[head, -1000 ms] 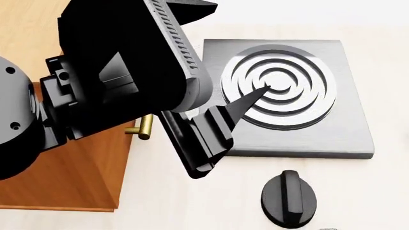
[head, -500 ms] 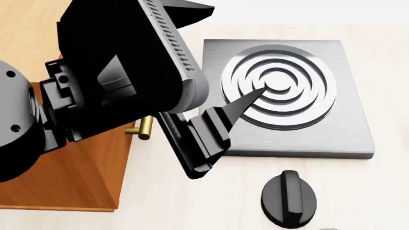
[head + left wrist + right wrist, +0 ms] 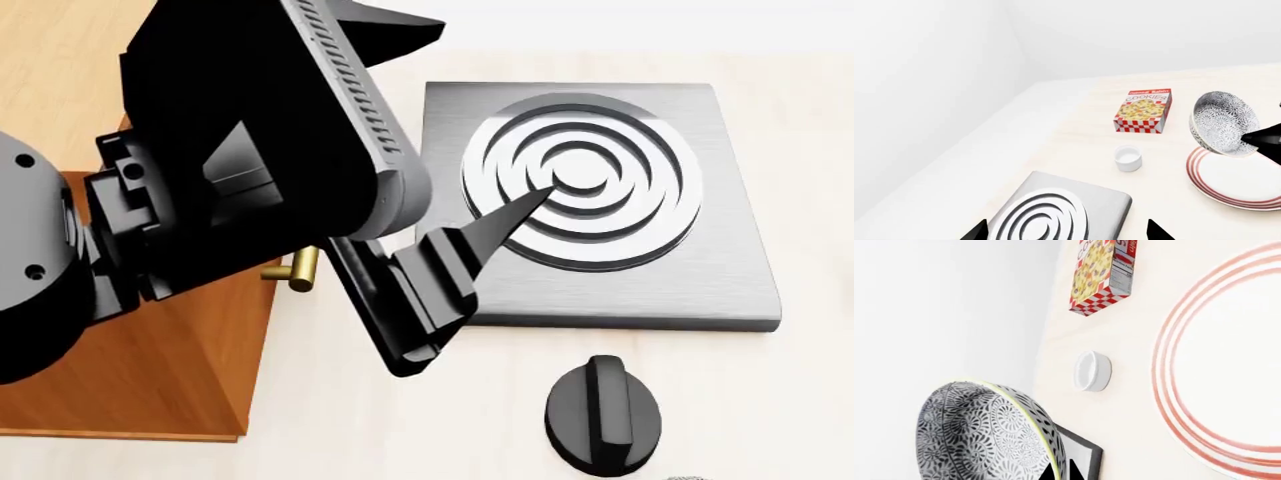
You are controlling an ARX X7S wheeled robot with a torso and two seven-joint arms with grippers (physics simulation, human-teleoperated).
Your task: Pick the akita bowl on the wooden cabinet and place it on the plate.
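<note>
In the head view the left arm (image 3: pixel 227 190) has moved only a little since half a second ago, slightly down and to the left; it still covers most of the wooden cabinet (image 3: pixel 134 370). The left hand (image 3: pixel 1067 232) shows two dark fingertips set wide apart above the grey stove plate (image 3: pixel 1054 215), so it is open and holds nothing. To the right of it on the bench (image 3: pixel 1067 140) stands a small white cup (image 3: pixel 1127 158), which looks empty, and behind it a cookie box (image 3: pixel 1143 110). Further right the akita bowl (image 3: pixel 1223 123) hangs tilted in the air, above the edge of the plate (image 3: pixel 1237 180). The right hand (image 3: pixel 1264 140) grips the bowl at its rim. The plate has nothing on it.
</note>
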